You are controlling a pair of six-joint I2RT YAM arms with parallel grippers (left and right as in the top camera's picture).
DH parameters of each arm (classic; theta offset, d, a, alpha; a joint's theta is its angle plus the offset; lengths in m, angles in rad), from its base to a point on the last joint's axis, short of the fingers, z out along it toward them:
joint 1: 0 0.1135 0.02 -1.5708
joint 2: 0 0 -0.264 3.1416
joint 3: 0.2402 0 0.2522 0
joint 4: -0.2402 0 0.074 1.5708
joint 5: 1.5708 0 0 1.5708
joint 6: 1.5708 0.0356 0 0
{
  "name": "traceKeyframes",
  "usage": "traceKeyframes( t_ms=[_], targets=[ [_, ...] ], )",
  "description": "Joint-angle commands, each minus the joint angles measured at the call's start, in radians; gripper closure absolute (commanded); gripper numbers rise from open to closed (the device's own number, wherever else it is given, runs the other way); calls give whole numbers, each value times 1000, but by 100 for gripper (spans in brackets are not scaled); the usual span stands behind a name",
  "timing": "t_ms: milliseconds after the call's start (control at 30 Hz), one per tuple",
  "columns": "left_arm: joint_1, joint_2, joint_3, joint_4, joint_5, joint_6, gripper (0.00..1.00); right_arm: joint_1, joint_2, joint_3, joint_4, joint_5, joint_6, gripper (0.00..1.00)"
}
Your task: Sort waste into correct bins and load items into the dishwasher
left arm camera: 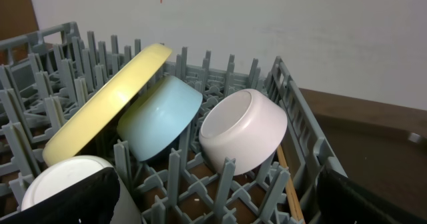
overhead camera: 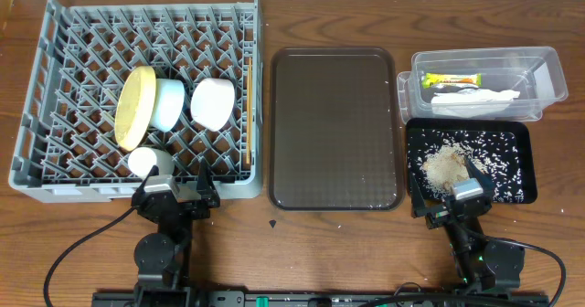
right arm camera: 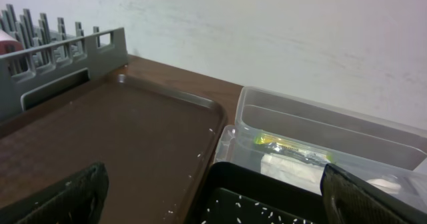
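Rack (overhead camera: 55, 174) first, from overhead: your left gripper (overhead camera: 175, 190) sits at its near wall, with the yellow plate (overhead camera: 135, 106), blue bowl (overhead camera: 169, 104) and white bowl (overhead camera: 215, 103) inside at 11 to 1 o'clock. The chopsticks (overhead camera: 248, 106) lie along the rack's right wall, long axis 12 to 6. Your right gripper (overhead camera: 450, 195) hovers at the near edge of the black tray (overhead camera: 521, 138), rice (overhead camera: 448, 165) at its 12 o'clock; napkin (overhead camera: 475, 101) and wrapper (overhead camera: 452, 79) sit in the clear tub (overhead camera: 548, 65) beyond. The brown tray (overhead camera: 334, 133) between the arms holds only a few specks.

Left wrist: fingers (left arm camera: 73, 201) wide apart, nothing held; the plate stands tilted against the blue bowl.

Right wrist: fingers (right arm camera: 60, 197) spread and empty, tub at 1 o'clock. Sorting looks all but done; those specks lie nearer your right arm.
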Motion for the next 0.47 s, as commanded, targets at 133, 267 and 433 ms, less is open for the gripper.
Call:
traceKeyframes(
  t_ms=[133,267,433],
  targets=[
    [4,-5,-12,-49,-13,-5,6,-5,-5,-1,-5,-1,-11,1],
    [4,-5,-12,-49,-13,-5,6,-5,-5,-1,-4,-1,-11,1],
    [4,-5,-12,-49,-13,-5,6,-5,-5,-1,-5,-1,-11,1]
  ],
)
